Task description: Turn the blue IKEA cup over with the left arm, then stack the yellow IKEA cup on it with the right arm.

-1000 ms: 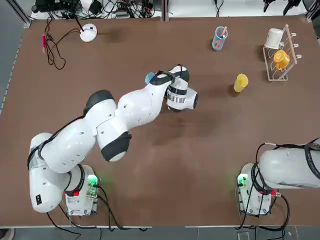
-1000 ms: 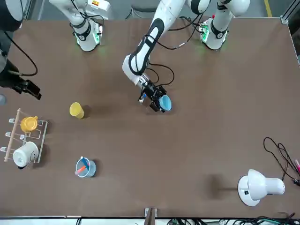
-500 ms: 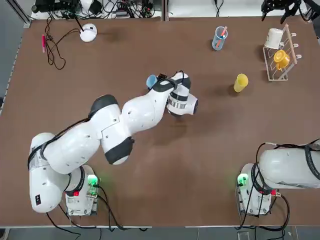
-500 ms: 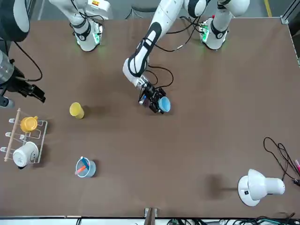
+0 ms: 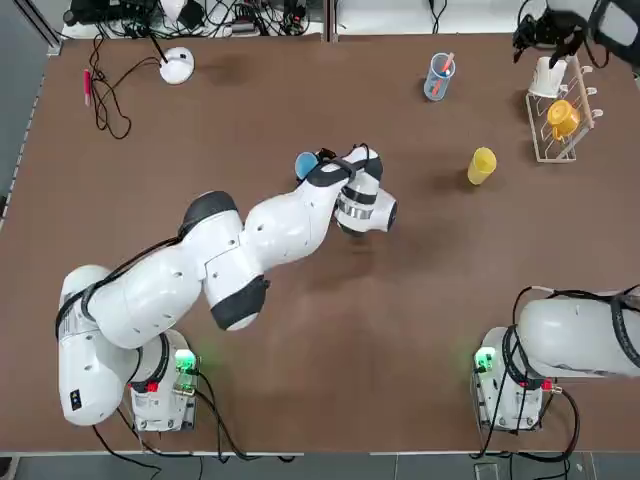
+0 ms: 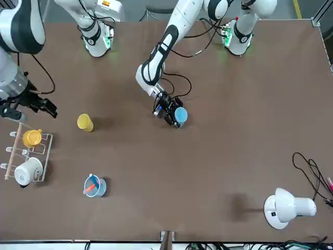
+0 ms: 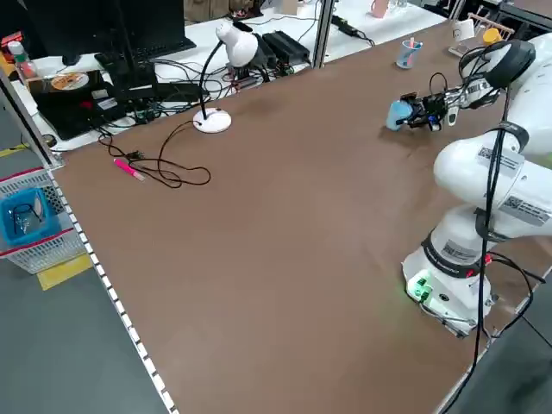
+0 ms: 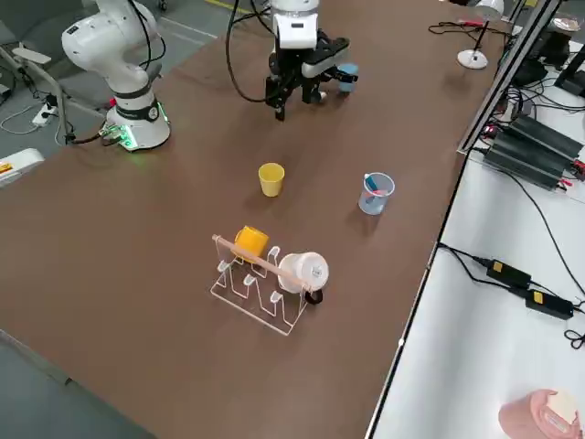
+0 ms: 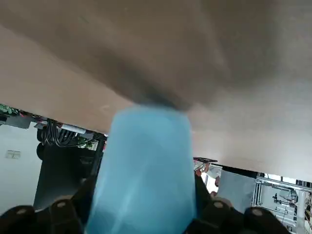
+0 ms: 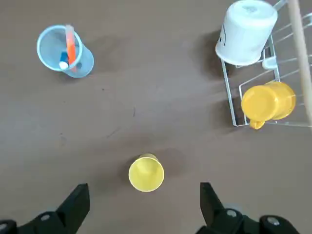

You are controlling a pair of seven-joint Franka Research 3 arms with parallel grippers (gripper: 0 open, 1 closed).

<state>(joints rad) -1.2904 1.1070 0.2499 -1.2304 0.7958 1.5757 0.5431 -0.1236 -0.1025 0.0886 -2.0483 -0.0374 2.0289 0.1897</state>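
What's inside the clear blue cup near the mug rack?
The clear blue cup holds an orange-pink stick leaning against its rim, with a small white and blue piece beside it. Their lower ends show only dimly through the cup wall.

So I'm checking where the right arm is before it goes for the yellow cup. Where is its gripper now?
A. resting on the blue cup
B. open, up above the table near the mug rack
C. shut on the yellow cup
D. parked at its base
B: the right gripper has its fingers spread with nothing between them, looking down on the yellow IKEA cup and the mug rack.
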